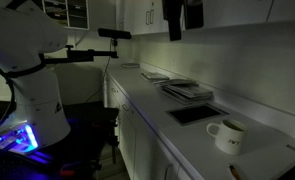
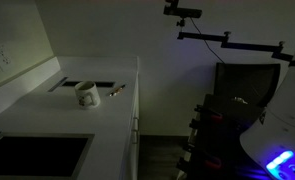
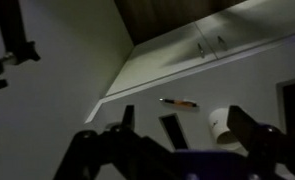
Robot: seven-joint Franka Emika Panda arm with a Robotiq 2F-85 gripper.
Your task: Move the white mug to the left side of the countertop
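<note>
Upright on long, narrow, smooth white tabletop [image 1: 152, 100]: small white cylindrical ceramic mug with loop handle [image 1: 227, 136], just beside dark rectangular inset panel [image 1: 195, 114]. Near the mug, thin reddish pen [image 2: 117, 91]. High above, well apart: end effector [image 3: 182, 125], fingers spread wide, holding nothing.

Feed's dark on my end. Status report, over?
Gripper open, empty, well clear of mug. White mug upright on countertop, ungrasped. Pen lies near mug, not touching.
</note>
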